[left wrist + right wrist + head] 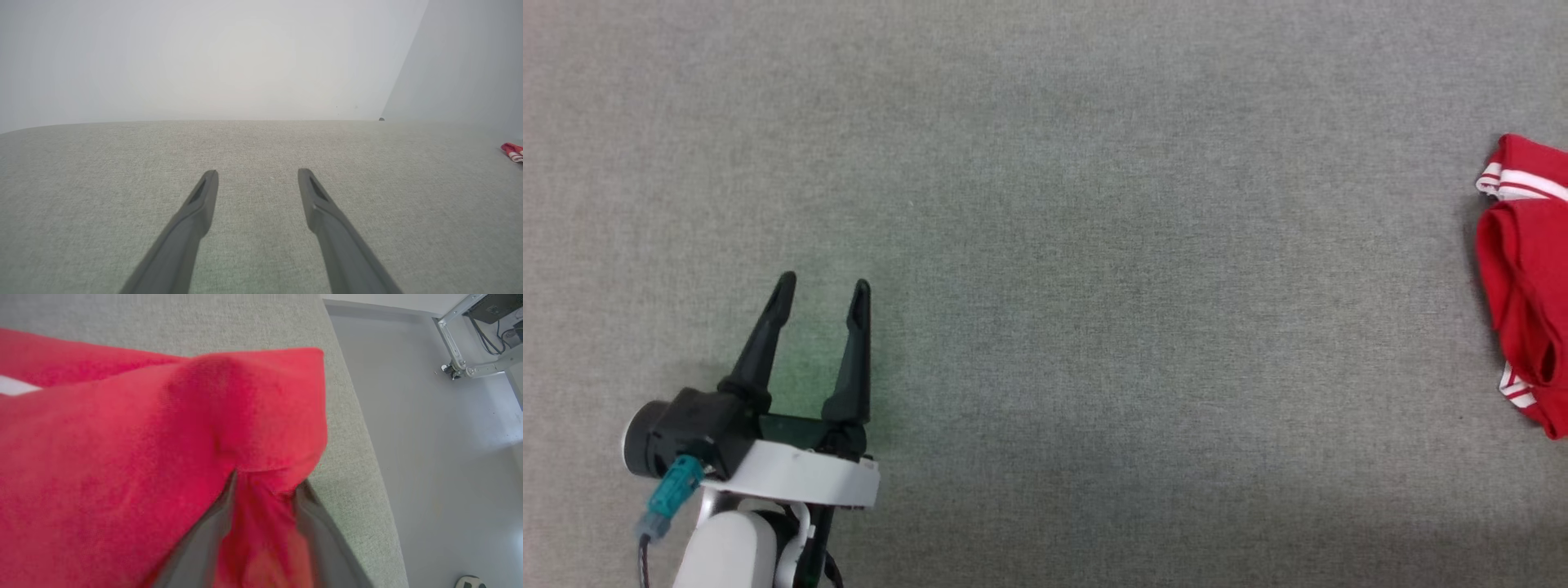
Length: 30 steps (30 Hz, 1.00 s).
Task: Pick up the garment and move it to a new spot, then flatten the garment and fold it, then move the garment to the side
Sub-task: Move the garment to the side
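Currently, left end effector [823,282] wide, right end effector [264,488] amid garment [122,437], grip unclear.

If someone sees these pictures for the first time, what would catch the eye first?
The red garment lies bunched at the far right of the grey table, its cloth between the fingers of the right gripper. The left gripper stands open and empty at the lower left.

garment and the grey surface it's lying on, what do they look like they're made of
The garment: soft red knit fabric, matte. The right wrist view shows a fine knit grain, and it drapes in loose folds. Probably a jersey-type knit, fibre unclear.
The grey surface: looks like a woven textile covering, matte, with a fine speckled weave and no shine. What lies beneath is hidden.
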### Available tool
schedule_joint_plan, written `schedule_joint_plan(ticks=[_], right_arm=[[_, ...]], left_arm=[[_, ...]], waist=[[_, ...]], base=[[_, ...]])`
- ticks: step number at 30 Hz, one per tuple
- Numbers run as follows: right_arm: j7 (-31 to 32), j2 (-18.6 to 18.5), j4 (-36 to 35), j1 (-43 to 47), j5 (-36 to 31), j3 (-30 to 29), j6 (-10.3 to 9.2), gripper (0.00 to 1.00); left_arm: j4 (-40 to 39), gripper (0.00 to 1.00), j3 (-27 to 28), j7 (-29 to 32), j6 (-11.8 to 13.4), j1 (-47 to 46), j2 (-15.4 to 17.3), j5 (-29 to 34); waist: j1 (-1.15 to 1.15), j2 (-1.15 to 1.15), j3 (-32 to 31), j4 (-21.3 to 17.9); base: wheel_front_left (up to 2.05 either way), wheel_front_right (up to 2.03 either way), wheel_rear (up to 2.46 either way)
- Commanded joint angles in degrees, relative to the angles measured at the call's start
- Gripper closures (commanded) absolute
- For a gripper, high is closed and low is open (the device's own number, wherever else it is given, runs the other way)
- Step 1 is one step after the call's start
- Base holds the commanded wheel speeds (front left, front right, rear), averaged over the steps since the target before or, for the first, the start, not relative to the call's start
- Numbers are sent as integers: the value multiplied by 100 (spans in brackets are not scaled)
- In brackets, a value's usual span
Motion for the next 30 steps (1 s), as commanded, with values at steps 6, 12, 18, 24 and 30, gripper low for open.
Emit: schedule_joint_plan(ticks=[6,12,18,24,30], right_arm=[[-286,-23,-169,-16,193,109,-6,0],[-560,138,-689,207,437,366,-6,0],[-823,532,-1319,613,835,955,-6,0],[-1160,917,-1697,1154,981,1460,-6,0],[-1262,1325,-2162,1621,989,1563,-6,0]], left_arm=[[58,0,117,-20,49,-49,-92,-24],[277,0,164,-12,31,42,-90,-38],[510,0,311,-12,40,201,-91,-136],[687,0,346,-12,42,384,-92,-154],[806,0,345,-12,35,561,-56,-195]], waist=[[-1,0,-232,-56],[-1,0,-585,-96],[-1,0,-1037,-141],[-1,0,-1443,-100],[-1,0,-1741,-47]], base=[[0,0,0],[0,0,0],[0,0,0],[0,0,0],[0,0,0]])
